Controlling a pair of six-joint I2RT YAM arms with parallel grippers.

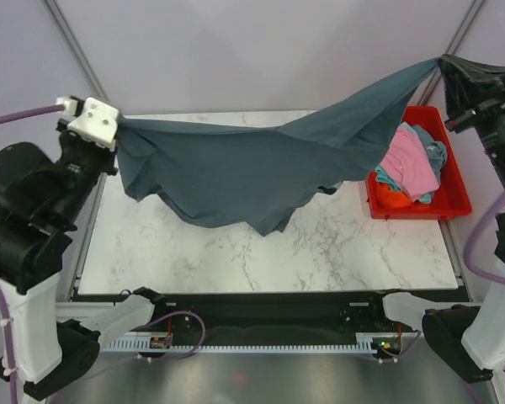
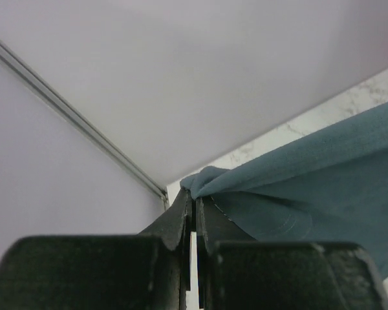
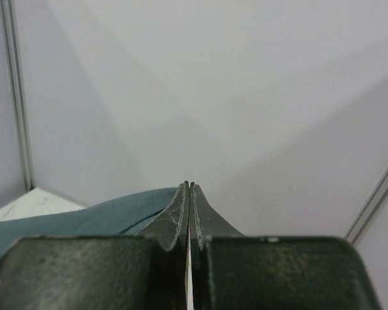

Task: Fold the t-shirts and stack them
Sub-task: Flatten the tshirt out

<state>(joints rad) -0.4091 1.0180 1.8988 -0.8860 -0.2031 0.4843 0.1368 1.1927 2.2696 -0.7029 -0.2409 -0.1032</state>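
A large slate-blue t-shirt (image 1: 252,164) hangs stretched in the air between both arms, and its lowest folds hang above the marble table (image 1: 337,252). My left gripper (image 1: 118,126) is shut on the shirt's left corner above the table's back left; in the left wrist view a bunched tip of cloth (image 2: 210,179) pokes from the shut gripper (image 2: 194,201). My right gripper (image 1: 445,66) is raised high at the back right, shut on the other end. In the right wrist view the cloth (image 3: 97,216) runs off to the left of the pressed-together gripper (image 3: 189,187). Pink (image 1: 408,160), teal (image 1: 433,151) and orange (image 1: 391,195) t-shirts lie piled in the bin.
A red plastic bin (image 1: 454,198) stands at the table's right edge, below the right arm. Pale walls with metal frame rails (image 1: 76,50) enclose the back. A black rail with cables (image 1: 261,332) runs along the near edge between the arm bases.
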